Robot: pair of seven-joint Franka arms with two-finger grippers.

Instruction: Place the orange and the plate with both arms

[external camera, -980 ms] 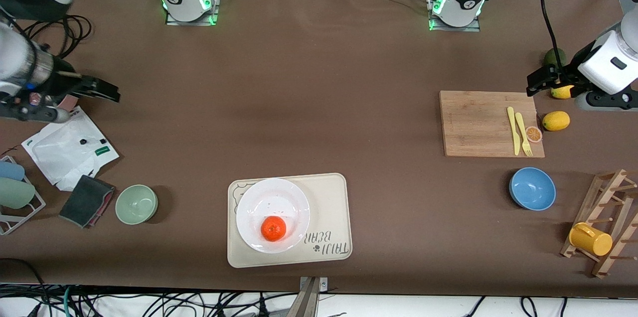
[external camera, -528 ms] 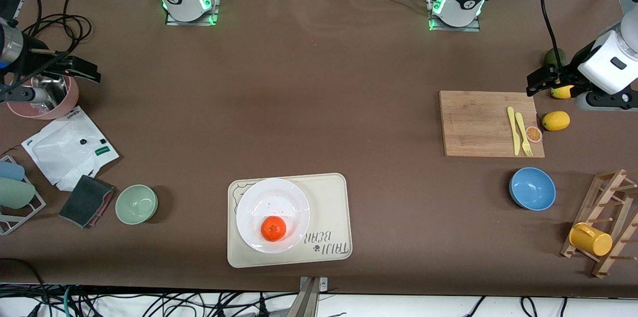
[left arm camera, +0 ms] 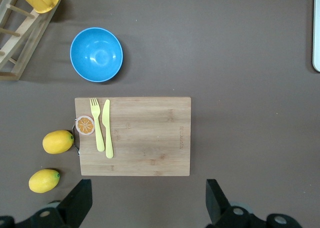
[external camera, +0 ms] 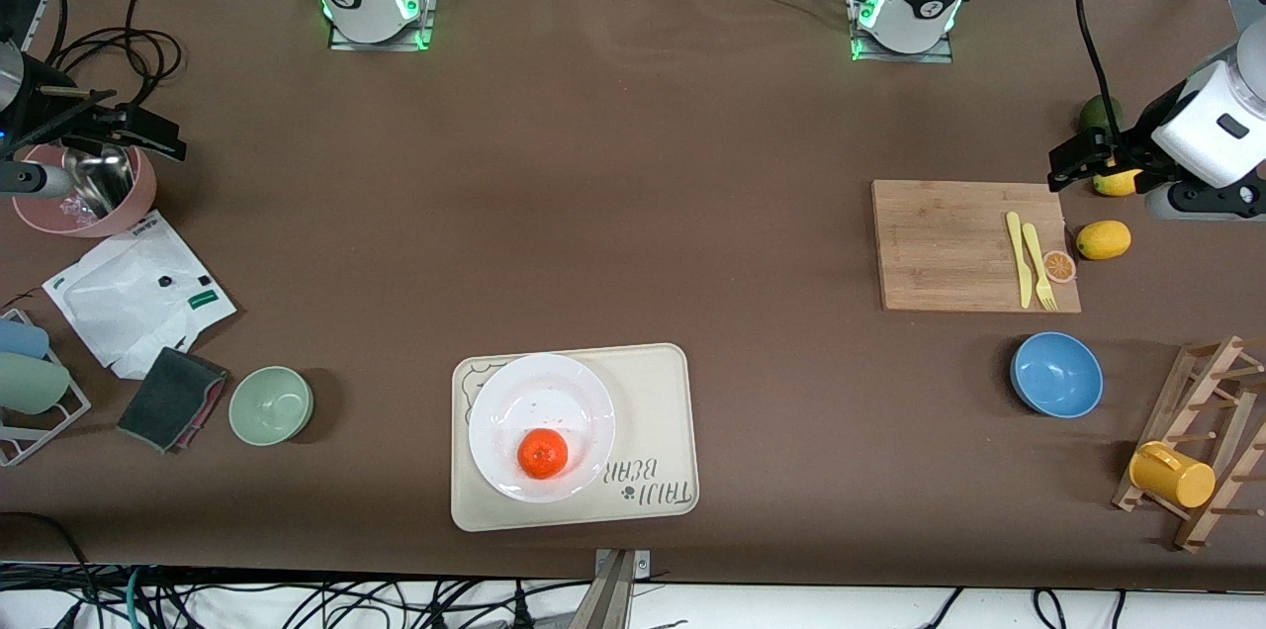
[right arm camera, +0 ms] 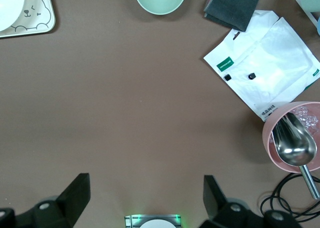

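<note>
1. Both target things already sit together near the bench's front edge, about midway along it: the orange (external camera: 543, 453) rests on the plate (external camera: 514, 392), touching it, on the part nearest the front camera, and the plate lies on a beige tray (external camera: 653, 411).
2. I see the left gripper (left arm camera: 145, 203) up over the bare bench beside the cutting board (external camera: 949, 243), toward the left arm's end, jaws wide apart and holding nothing.
3. The right gripper (right arm camera: 145, 200) hangs over the right arm's end near a pink cup (external camera: 84, 204) with a metal scoop in it, jaws likewise apart and empty.
4. My judgement: placing looks done, so the step in hand is clearing off. I would keep both arms high and well away from the tray, so nothing nudges the fruit.
5. The orange is round, glossy and dimpled, so it would roll easily on the smooth, shallow white plate; the wide rim is its only stop.
6. The tray looks matte with rounded corners, and the brown bench covering looks soft and dull.
</note>
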